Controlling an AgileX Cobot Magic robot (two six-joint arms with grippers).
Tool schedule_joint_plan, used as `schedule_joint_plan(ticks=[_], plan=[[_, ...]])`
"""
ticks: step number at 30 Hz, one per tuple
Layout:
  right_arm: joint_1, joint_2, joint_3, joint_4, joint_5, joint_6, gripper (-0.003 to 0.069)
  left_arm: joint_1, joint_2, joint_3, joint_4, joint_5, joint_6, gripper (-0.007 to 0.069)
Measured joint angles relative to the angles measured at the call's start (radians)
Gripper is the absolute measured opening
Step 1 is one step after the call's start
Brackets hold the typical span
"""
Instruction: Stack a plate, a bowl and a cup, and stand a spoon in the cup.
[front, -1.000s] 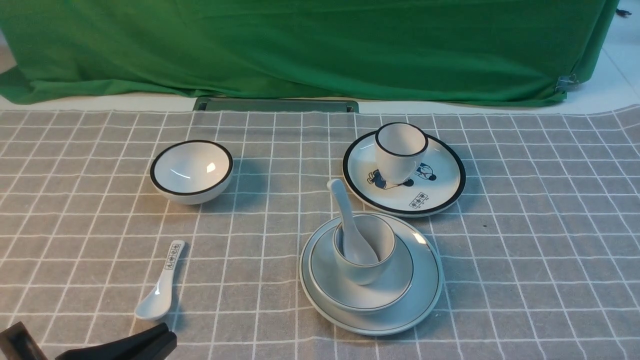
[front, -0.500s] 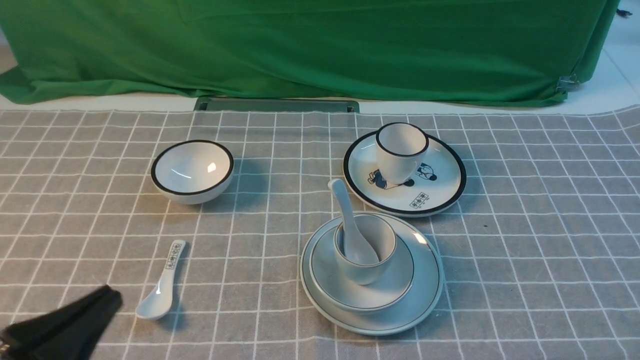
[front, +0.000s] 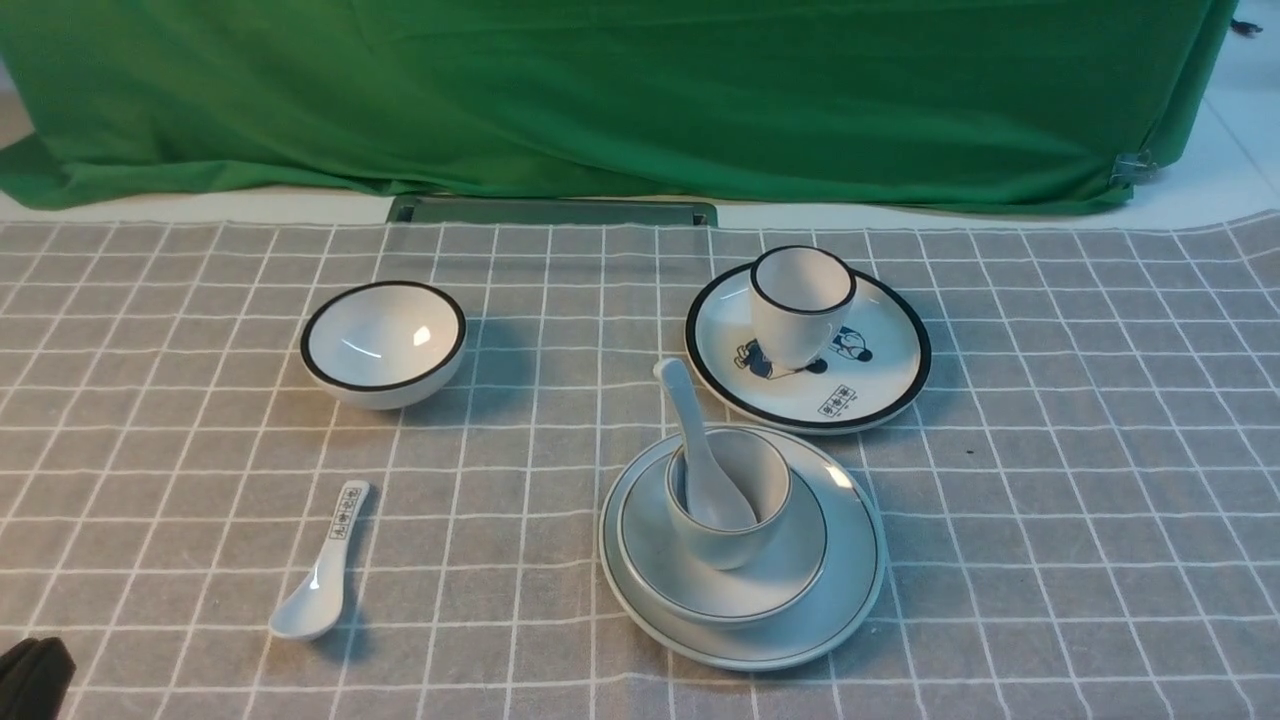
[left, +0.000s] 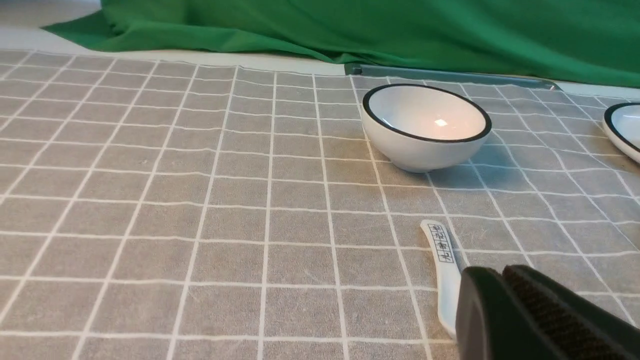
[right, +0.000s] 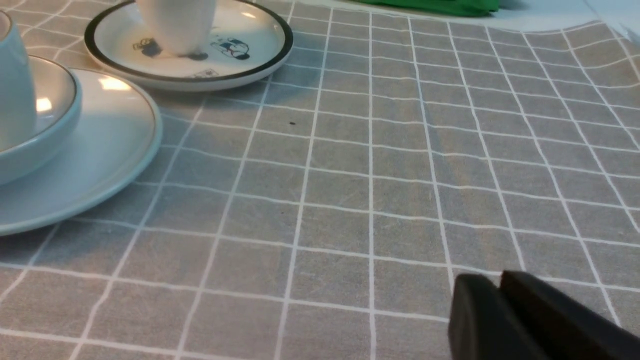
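Near centre of bench (front: 1050, 500): plate (front: 845, 600), bowl (front: 790, 570), cup (front: 735, 540) stacked, spoon (front: 695, 440) standing in cup. Task looks complete. Left tool (left: 502, 275), right tool (right: 500, 282) pressed together, empty.

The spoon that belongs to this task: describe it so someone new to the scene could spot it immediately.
Find the three-piece pale stack near the front of the checked cloth: plate, bowl, cup. The spoon leans in that cup, handle pointing up and away. Its handle is plain, unlike the lettered spoon lying flat on the cloth to the left.
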Motion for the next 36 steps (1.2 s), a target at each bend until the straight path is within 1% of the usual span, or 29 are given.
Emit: schedule_joint_plan(ticks=[25,36], plan=[[0.0,-0.001,0.0,0.0,0.0,0.0,0.0158,0.0,0.0,0.0,0.024,-0.008,-0.001,0.0013],[0.0,-0.001,0.0,0.0,0.0,0.0,0.0197,0.0,0.0,0.0,0.031,-0.008,-0.001,0.0013]])
